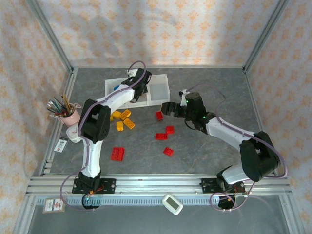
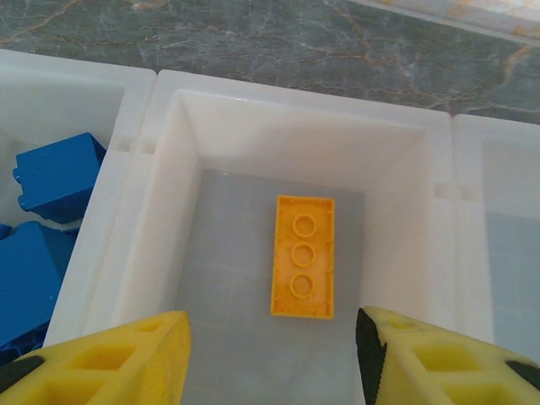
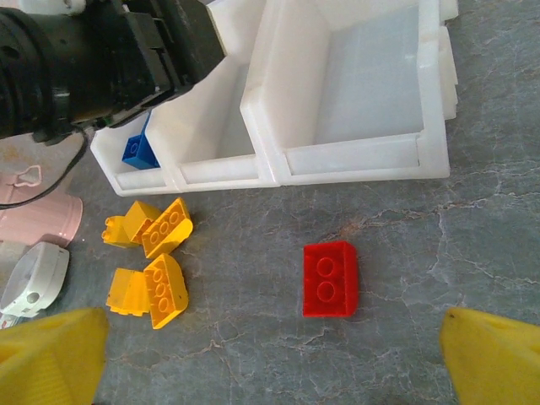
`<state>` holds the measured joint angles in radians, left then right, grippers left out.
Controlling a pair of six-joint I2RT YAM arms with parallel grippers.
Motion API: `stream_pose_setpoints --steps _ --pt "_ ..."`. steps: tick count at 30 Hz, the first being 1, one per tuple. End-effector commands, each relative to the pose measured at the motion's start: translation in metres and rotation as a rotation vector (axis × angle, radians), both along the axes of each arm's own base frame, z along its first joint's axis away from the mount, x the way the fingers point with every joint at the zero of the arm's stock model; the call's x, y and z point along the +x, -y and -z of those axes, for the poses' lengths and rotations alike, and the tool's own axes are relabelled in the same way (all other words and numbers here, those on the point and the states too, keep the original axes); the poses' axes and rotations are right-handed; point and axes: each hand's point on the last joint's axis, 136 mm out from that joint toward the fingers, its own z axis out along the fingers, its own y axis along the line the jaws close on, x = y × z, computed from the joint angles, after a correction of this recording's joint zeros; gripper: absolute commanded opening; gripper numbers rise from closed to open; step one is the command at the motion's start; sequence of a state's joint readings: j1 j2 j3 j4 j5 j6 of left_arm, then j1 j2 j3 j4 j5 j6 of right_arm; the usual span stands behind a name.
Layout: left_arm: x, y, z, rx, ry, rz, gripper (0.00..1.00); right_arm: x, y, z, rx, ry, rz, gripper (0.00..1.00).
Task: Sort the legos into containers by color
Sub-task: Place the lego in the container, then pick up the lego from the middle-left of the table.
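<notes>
A: Where's the yellow brick [image 2: 302, 256]?

B: Flat on the floor of the middle bin [image 2: 253, 126] of the containers [image 3: 354, 160], rings up and roughly centred, not touching any wall. Blue bricks [image 2: 51, 181] sit in the bin to its left. What shows of the third bin looks bare.

A: Left pincer [image 2: 272, 359]?

B: It hangs over that middle bin with fingers apart and nothing between them. The brick lies below it, apart from both pads.

A: And the right one?

B: The right pincer [image 3: 274, 363] is spread wide and holds nothing. A red brick [image 3: 330, 278] lies on the table [image 3: 405, 278] between its fingers, rings up, near the front wall of the containers.

A: How will that red one handle?

B: My read is hard plastic, light and stiff, with slick sides. It won't crush, but it could skate or twist if pinched off-centre. Take it across two flat opposite sides, low and square, not on the studs underneath.

A: What else is loose?

B: Loose yellow bricks [image 3: 165, 290] are bunched on the table in front of the blue bin. More red bricks [image 1: 168, 151] are scattered nearer the arm bases, two of them almost touching. The pink cup [image 1: 68, 113] of pencils stands off to the left and isn't a target.

A: Progress?

B: Partway, I'd say. Blue looks binned, yellow has started, and red has not.
</notes>
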<state>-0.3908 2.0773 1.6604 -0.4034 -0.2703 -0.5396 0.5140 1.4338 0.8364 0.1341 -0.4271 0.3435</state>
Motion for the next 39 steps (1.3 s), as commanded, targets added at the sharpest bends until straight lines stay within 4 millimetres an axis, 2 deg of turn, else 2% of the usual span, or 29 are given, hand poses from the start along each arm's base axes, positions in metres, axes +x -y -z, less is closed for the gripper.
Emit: stream_pose_setpoints --steps 1,4,9,13,17,23,25,28,33,39 --pt "-0.016 0.001 -0.046 -0.057 0.072 0.036 0.57 0.000 -0.001 -0.019 0.010 0.043 -0.018 1.00" --pt "-0.039 0.001 -0.063 -0.119 0.110 0.068 0.57 -0.004 0.001 -0.014 -0.013 0.026 -0.024 1.00" --pt "-0.091 -0.012 -0.062 -0.164 0.110 0.068 0.58 -0.017 -0.001 -0.002 -0.048 -0.006 -0.054 1.00" --pt "-0.135 -0.029 -0.049 -0.189 0.090 0.037 0.58 -0.030 -0.009 0.008 -0.068 -0.024 -0.082 1.00" --pt "-0.174 -0.051 -0.033 -0.182 0.065 -0.019 0.60 -0.046 -0.026 0.022 -0.099 -0.040 -0.138 1.00" --pt "-0.216 -0.072 0.008 -0.171 -0.018 -0.079 0.62 -0.070 -0.051 0.041 -0.120 -0.054 -0.203 1.00" --pt "-0.226 -0.078 0.021 -0.153 -0.049 -0.102 0.63 -0.075 -0.057 0.045 -0.114 -0.063 -0.212 1.00" --pt "-0.231 -0.078 0.038 -0.153 -0.080 -0.098 0.65 -0.079 -0.064 0.047 -0.094 -0.064 -0.218 1.00" --pt "-0.224 -0.066 0.054 -0.173 -0.102 -0.045 0.66 -0.077 -0.067 0.051 -0.093 -0.072 -0.211 1.00" --pt "-0.215 -0.070 0.072 -0.099 -0.146 -0.049 0.67 -0.078 -0.064 0.052 -0.102 -0.070 -0.199 1.00"
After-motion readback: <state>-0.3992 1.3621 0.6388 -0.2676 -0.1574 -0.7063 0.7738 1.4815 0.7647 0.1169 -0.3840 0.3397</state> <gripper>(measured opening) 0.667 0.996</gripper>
